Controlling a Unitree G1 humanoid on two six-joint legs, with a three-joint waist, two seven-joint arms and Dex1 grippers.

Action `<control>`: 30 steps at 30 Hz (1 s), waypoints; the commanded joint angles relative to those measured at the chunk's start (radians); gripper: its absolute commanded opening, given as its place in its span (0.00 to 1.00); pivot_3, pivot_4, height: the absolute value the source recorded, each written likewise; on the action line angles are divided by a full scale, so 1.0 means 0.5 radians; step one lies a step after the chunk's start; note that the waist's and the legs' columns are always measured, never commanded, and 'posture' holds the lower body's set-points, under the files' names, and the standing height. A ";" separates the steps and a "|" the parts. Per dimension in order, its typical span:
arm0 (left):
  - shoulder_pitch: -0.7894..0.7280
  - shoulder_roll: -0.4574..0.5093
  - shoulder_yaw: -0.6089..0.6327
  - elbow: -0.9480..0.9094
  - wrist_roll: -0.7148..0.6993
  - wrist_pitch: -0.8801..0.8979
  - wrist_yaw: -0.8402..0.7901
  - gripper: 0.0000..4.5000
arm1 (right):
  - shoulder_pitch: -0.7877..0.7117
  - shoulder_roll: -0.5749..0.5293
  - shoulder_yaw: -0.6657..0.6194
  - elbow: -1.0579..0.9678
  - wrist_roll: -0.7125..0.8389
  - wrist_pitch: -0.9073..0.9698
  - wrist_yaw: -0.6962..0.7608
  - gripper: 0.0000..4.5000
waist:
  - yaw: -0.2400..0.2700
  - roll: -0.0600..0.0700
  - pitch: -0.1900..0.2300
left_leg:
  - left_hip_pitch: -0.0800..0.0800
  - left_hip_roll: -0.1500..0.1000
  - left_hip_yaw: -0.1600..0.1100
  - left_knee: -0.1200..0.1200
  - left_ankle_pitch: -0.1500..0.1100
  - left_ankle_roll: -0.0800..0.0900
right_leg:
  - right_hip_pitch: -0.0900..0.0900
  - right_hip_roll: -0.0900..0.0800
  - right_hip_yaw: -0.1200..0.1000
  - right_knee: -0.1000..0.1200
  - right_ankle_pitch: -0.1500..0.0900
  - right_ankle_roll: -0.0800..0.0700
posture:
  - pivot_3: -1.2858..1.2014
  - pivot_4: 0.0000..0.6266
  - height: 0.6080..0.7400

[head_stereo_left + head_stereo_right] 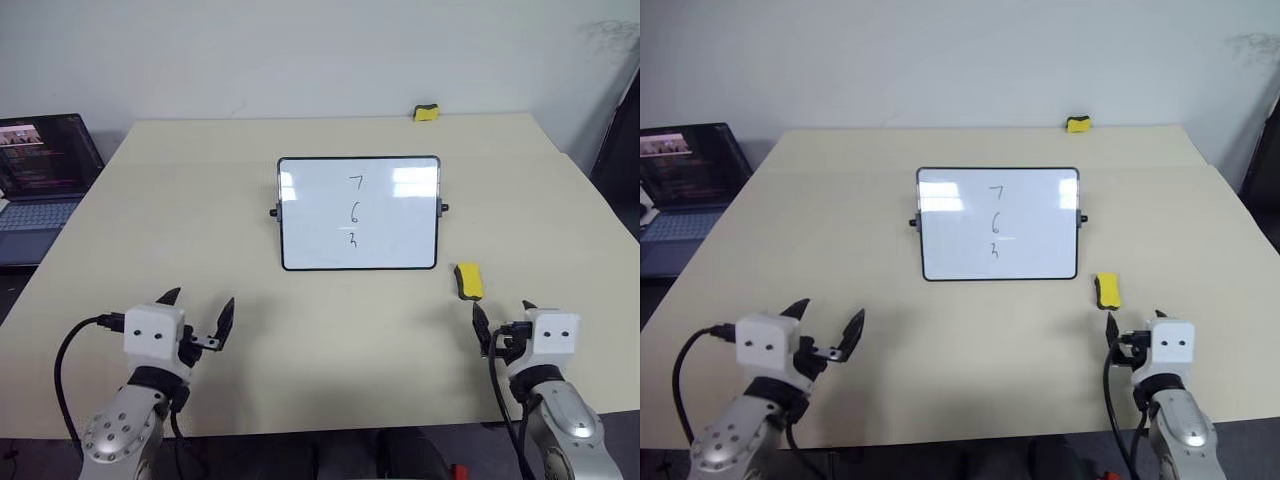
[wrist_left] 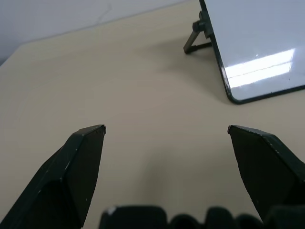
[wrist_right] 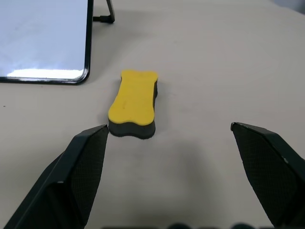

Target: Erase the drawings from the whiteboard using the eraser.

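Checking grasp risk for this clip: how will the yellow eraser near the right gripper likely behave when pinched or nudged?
The eraser looks spongy, so probably light and slightly squashy. Lying flat on the table, it should slide rather than roll. Its waisted sides may help the open right gripper hold it.

Beige table (image 1: 200, 220). Open laptop (image 1: 40, 175) off its left edge, screen lit. Second yellow-and-black block (image 1: 426, 113) at the table's far edge, by the white wall (image 1: 300, 50).

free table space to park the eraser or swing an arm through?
Bare table left of the whiteboard, and between the left claw and right claw. Tightest spot: the eraser lies between the whiteboard's right corner and the right claw.
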 commanded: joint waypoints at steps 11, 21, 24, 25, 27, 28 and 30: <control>-0.156 0.038 0.008 -0.034 -0.024 0.031 0.009 1.00 | -0.186 -0.080 -0.083 0.086 0.010 -0.037 0.021 0.99 | 0.001 0.000 0.000 | 0.000 0.000 0.001 0.000 0.000 0.000 | 0.001 0.000 -0.001 0.000 0.001 -0.002 | 0.52 0.24 1.00; -0.479 0.081 -0.162 0.078 -0.097 0.110 -0.079 1.00 | -0.180 -0.082 -0.196 0.066 0.048 0.040 -0.004 0.99 | 0.000 0.001 0.000 | 0.002 0.001 0.003 0.000 0.001 -0.001 | 0.000 0.001 -0.002 0.004 0.001 -0.002 | 0.52 0.24 1.00; -0.605 0.155 -0.129 0.103 -0.229 0.210 -0.168 1.00 | -0.165 -0.088 -0.189 -0.005 0.044 0.117 -0.010 0.99 | -0.001 0.001 0.000 | 0.002 0.000 0.003 0.000 0.001 -0.001 | 0.000 0.001 -0.001 0.005 0.001 -0.002 | 0.52 0.24 1.00; -0.644 0.179 -0.110 0.109 -0.275 0.241 -0.195 1.00 | -0.164 -0.088 -0.184 -0.040 0.053 0.153 -0.012 0.99 | -0.001 0.001 0.000 | 0.002 -0.001 0.003 0.000 0.001 -0.001 | 0.000 0.001 0.000 0.005 0.001 -0.002 | 0.52 0.24 1.00; -0.790 0.208 -0.045 0.155 -0.388 0.314 -0.208 1.00 | -0.199 -0.102 -0.224 -0.097 0.092 0.282 -0.027 0.99 | 0.000 0.001 0.000 | 0.002 -0.001 0.002 0.000 0.001 -0.002 | -0.001 0.001 -0.001 0.005 0.001 -0.002 | 0.52 0.24 1.00; -0.831 0.219 -0.041 0.166 -0.408 0.333 -0.212 1.00 | -0.222 -0.127 -0.250 -0.110 0.099 0.335 -0.026 0.99 | 0.000 0.001 0.000 | 0.002 -0.001 0.001 0.001 0.001 -0.002 | -0.001 0.001 -0.002 0.005 0.001 -0.002 | 0.52 0.24 1.00; -0.862 0.239 -0.053 0.167 -0.420 0.357 -0.224 1.00 | -0.255 -0.161 -0.283 -0.132 0.117 0.406 -0.018 0.99 | -0.003 0.001 0.000 | 0.002 -0.001 0.002 0.001 0.001 -0.002 | 0.000 0.001 -0.002 0.006 0.002 -0.002 | 0.52 0.24 1.00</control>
